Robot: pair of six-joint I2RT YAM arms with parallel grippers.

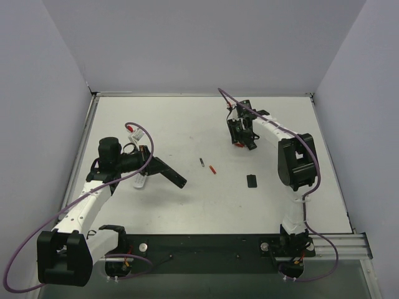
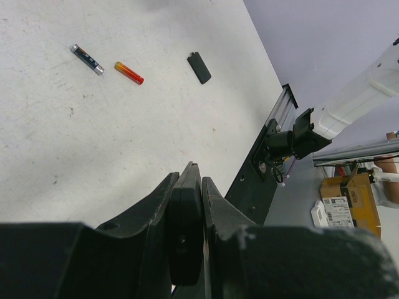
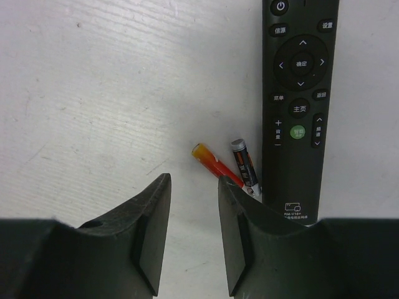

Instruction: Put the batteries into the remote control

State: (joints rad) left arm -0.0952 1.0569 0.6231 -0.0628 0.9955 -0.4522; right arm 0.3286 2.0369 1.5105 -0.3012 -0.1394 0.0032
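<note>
Batteries [image 3: 243, 164] beside remote [image 3: 300, 112] — lower ends behind right gripper [image 3: 194, 185]

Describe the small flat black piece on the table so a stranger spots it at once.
On the white table, look mid-table toward the right arm. The small flat black rectangular piece lies right of a dark grey cylinder cell and a red cylinder cell; unlike them, it is flat and cornered.

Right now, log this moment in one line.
left gripper: holding remote | right gripper: open, empty | red battery, grey battery: on table beside black remote | remote: buttons up
</note>
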